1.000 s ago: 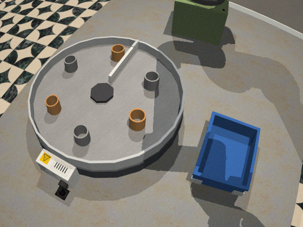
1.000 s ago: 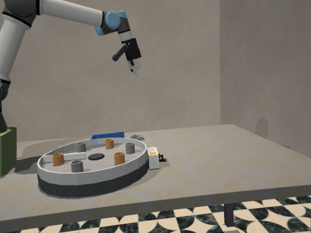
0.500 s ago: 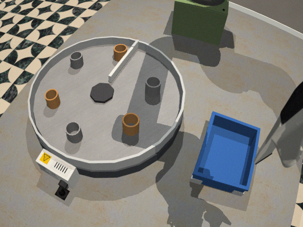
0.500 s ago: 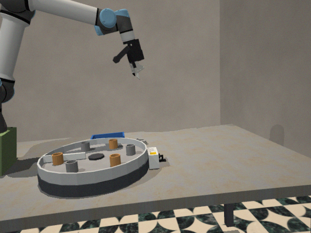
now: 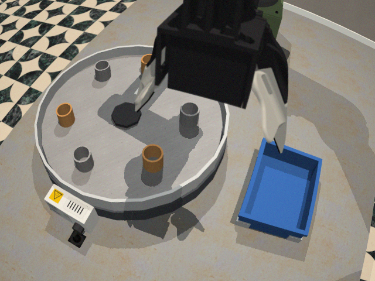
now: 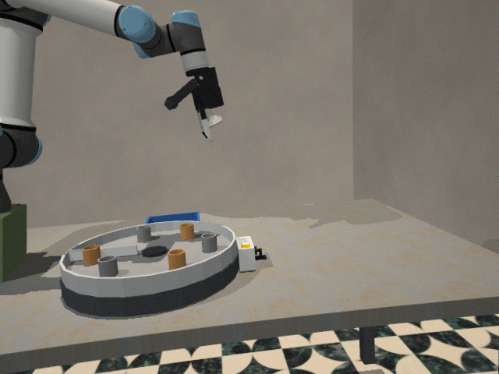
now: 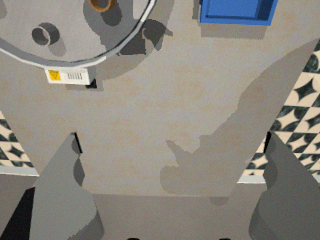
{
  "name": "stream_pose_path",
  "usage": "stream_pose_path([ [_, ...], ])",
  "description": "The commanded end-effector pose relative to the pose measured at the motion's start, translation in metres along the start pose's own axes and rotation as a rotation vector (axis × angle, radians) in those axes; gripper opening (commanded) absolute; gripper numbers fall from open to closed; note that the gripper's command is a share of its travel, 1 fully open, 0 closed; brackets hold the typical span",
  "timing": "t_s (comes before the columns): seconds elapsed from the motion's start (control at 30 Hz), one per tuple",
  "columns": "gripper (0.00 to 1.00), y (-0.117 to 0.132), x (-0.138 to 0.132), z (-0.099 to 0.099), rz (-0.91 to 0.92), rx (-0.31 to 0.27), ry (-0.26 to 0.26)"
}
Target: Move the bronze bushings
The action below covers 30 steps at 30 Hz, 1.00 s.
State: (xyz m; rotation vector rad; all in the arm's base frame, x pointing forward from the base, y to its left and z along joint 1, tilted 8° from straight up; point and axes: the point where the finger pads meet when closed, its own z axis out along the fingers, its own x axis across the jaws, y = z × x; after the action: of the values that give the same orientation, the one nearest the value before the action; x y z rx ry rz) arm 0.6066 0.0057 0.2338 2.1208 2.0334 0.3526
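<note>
The turntable (image 5: 48,91) carries three bronze bushings (image 5: 152,157), short orange sleeves standing upright among grey steel ones (image 5: 188,116), and the blue crate (image 5: 314,193) beside it holds none. The gripper (image 6: 210,129) hangs high above, fully open and holding nothing. I judge this is the approach step; next it must descend over one bronze bushing.

I've got six bushings (image 5: 152,157) standing on the turntable (image 5: 130,199), crate (image 5: 313,193) to its right, gripper (image 6: 209,128) high above.

Open air between tool (image 6: 209,128) and turntable (image 6: 161,277).
</note>
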Motion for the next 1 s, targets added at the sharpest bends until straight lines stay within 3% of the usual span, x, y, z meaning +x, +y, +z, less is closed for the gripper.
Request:
stream_pose_path([
  [0.0,1.0,-0.045,-0.074,0.006,0.009,0.02,-0.023],
  [0.17,1.0,-0.104,-0.136,0.014,0.026,0.055,-0.043],
  [0.23,1.0,-0.104,-0.136,0.014,0.026,0.055,-0.043],
  [0.5,1.0,-0.199,-0.198,0.027,0.053,0.104,-0.054],
  [0.73,1.0,-0.264,-0.222,0.037,0.073,0.131,-0.052],
  [0.8,1.0,-0.264,-0.222,0.037,0.073,0.131,-0.052],
  [0.97,1.0,-0.295,-0.229,0.043,0.083,0.143,-0.048],
])
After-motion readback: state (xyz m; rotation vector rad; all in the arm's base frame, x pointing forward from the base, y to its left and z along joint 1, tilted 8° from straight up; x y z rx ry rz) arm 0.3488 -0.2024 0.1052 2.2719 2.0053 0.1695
